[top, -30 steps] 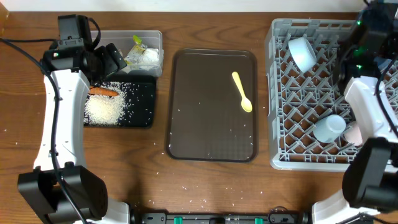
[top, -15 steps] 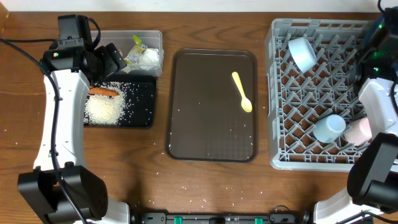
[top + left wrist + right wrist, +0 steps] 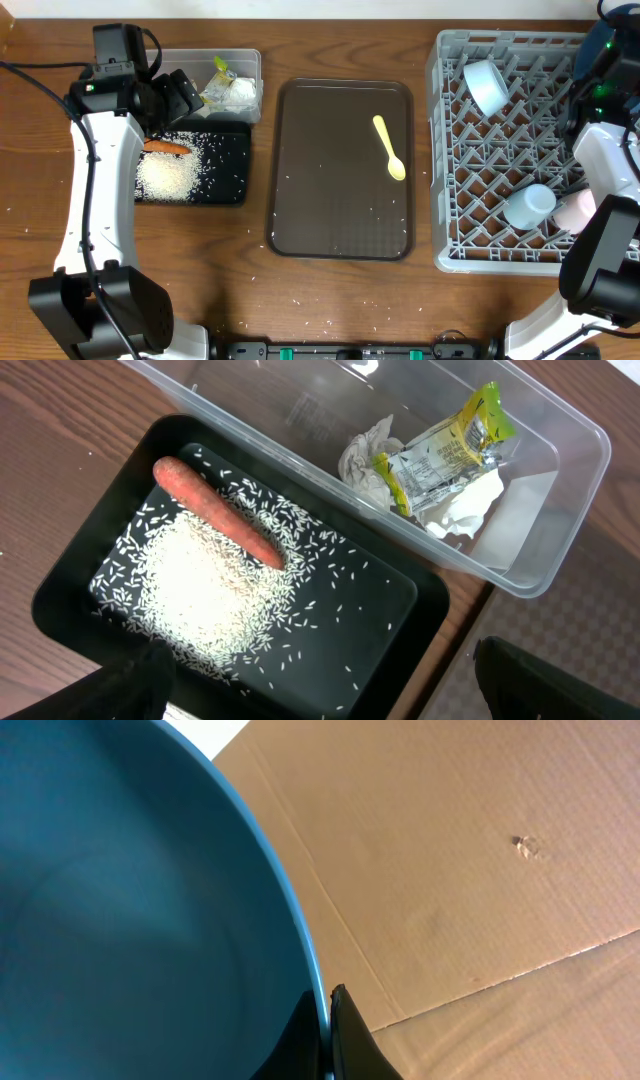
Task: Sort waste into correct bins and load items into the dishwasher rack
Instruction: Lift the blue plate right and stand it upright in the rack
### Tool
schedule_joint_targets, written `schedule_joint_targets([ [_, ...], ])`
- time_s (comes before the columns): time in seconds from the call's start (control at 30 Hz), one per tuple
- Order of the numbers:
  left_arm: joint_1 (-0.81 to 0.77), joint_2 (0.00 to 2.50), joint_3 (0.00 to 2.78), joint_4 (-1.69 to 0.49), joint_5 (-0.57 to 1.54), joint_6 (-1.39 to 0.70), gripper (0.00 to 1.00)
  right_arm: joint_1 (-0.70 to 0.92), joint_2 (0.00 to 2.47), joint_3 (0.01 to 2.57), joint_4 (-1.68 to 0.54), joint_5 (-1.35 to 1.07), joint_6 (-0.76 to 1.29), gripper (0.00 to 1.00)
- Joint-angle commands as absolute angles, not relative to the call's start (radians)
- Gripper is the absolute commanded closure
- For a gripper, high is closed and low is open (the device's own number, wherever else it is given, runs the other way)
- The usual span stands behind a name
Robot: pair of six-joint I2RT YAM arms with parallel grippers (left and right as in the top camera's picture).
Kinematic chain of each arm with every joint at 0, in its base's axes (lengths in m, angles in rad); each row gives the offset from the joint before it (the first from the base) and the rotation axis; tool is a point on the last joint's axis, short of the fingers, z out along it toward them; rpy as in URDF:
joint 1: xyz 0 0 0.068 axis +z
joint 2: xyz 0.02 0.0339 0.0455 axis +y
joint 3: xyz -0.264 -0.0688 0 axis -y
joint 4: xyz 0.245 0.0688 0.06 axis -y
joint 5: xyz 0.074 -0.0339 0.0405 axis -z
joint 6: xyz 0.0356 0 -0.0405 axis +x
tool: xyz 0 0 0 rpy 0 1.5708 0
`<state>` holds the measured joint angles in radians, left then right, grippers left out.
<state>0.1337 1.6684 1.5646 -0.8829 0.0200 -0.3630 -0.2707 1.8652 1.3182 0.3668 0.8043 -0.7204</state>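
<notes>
The waste [image 3: 165, 175] is binned; bowl [image 3: 487, 85] and cups [image 3: 528, 205] sit in the rack [image 3: 445, 150]. The right gripper [image 3: 328, 1020] pinches the dark-blue dish [image 3: 120, 900], and the left gripper [image 3: 178, 98] gapes wide, empty. The yellow spoon [image 3: 389, 147] is not yet loaded.

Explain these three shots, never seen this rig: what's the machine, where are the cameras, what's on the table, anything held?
Two robot arms stand at a table, each ending in a two-finger gripper. One picture looks down from above; two come from wrist cameras. On the table: a clear tub with tissue and a wrapper, a black tray with a carrot and rice, a brown tray with a yellow spoon, and a grey rack holding a white bowl, a light-blue cup and a pink cup. The left gripper hangs open above the tub and black tray, holding nothing. The right gripper is shut on the rim of a blue dish.
</notes>
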Motion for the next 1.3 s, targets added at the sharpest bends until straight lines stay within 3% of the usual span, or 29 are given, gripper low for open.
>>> schedule_joint_targets([
  [0.0, 0.134, 1.67, 1.567, -0.886, 0.015, -0.361, 0.02, -0.277, 1.891, 1.331, 0.395, 0.844, -0.759, 0.99],
  [0.33, 0.134, 1.67, 1.567, -0.886, 0.015, -0.361, 0.02, -0.252, 1.891, 1.33, 0.348, 0.785, -0.809, 0.99],
  [0.93, 0.134, 1.67, 1.567, -0.886, 0.015, -0.361, 0.02, -0.051, 1.891, 1.33, 0.278, 0.774, -0.809, 0.94],
  [1.1, 0.134, 1.67, 1.567, -0.886, 0.015, -0.361, 0.02, 0.012, 1.891, 1.33, 0.244, 0.774, -0.809, 0.85],
  [1.27, 0.134, 1.67, 1.567, -0.886, 0.015, -0.361, 0.02, 0.057, 1.891, 1.33, 0.239, 0.779, -0.809, 0.56],
])
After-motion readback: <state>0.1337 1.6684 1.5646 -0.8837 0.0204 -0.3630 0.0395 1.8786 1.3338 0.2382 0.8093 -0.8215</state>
